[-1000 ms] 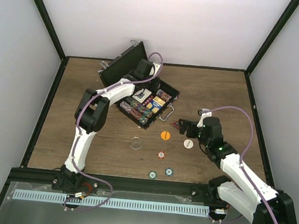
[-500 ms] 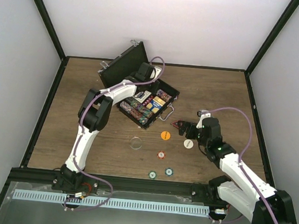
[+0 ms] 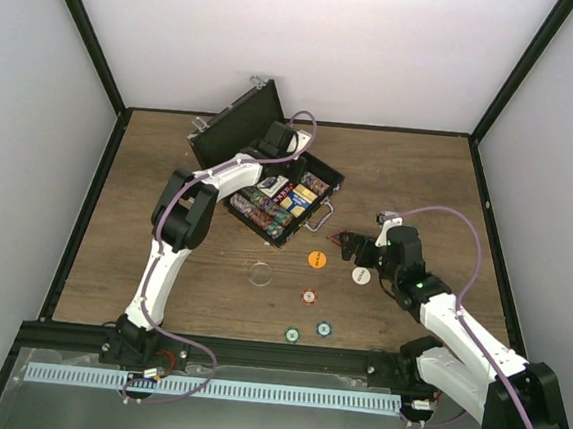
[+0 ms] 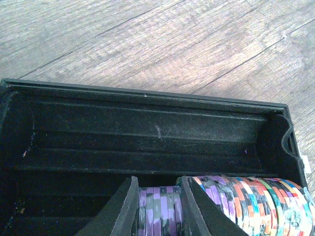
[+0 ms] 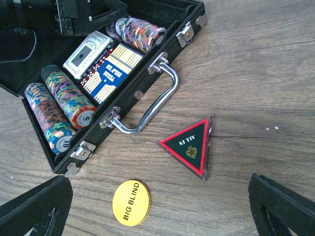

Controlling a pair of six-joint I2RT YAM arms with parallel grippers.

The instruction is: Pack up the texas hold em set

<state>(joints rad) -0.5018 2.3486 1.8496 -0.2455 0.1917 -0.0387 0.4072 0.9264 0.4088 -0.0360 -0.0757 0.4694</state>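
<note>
Carefully now: my left hand (image 4: 157,187), reaching into the open briefcase (image 4: 147,128) at the far left of centre, is pinched narrowly onto a few purple poker chips (image 4: 157,211). I should seat them flush against the neighbouring row before letting go. Further right, my right hand (image 5: 158,181) hangs fully spread and empty over the triangular marker (image 5: 189,145), which lies on the table (image 5: 256,73); I'd centre on the marker before closing.

One black briefcase (image 3: 229,129) (lid up), holding two card decks (image 5: 87,55) and three rows of chips (image 5: 69,98). Lower centre of the top view: three loose chips (image 3: 309,297), one orange button (image 3: 316,259), one white button (image 3: 360,275), one triangular marker (image 3: 341,241), one clear disc (image 3: 259,272).
</note>
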